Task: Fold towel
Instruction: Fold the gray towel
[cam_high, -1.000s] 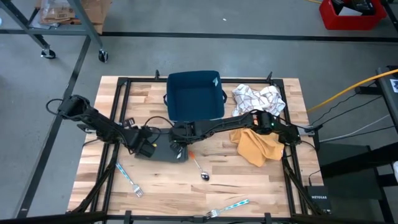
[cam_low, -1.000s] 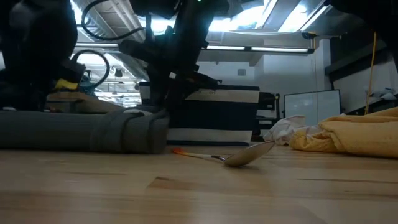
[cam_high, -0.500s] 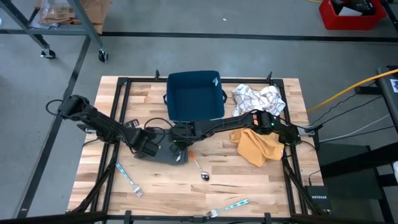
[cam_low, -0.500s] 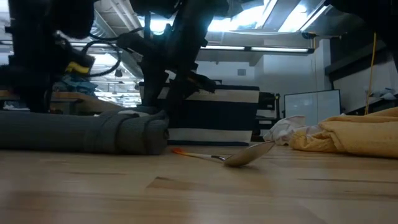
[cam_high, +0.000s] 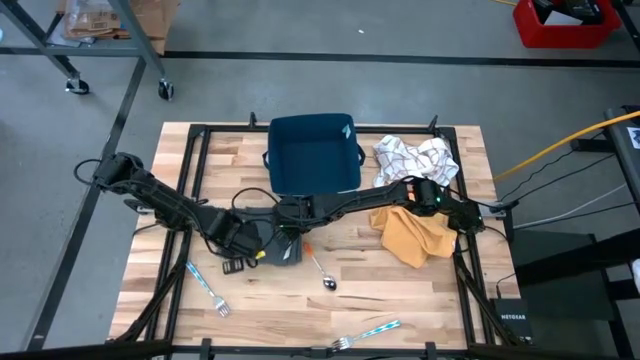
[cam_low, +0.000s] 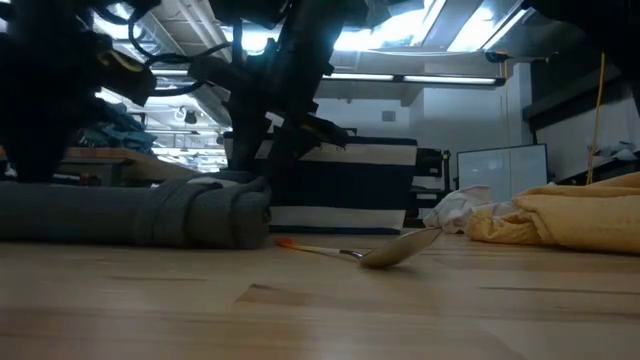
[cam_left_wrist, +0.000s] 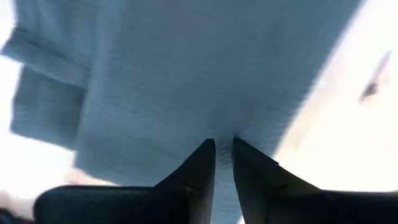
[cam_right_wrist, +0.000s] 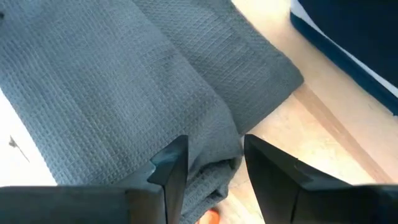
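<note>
Grey waffle-weave towel (cam_right_wrist: 124, 87): flat on wooden table (cam_high: 420, 300) | left gripper (cam_left_wrist: 224, 152): fingers nearly together, over towel, grip unclear | right gripper (cam_right_wrist: 211, 158): fingers apart over towel corner

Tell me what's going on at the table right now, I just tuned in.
Both arms are working a grey towel in the middle of the wooden table. The left hand is nearly closed, its tips over the cloth; whether it actually grips is unclear. The right hand is open over a bunched corner of the towel. From the low view the towel lies as a thick, partly folded roll. A spoon, two forks, a blue bin and other cloths sit untouched.
</note>
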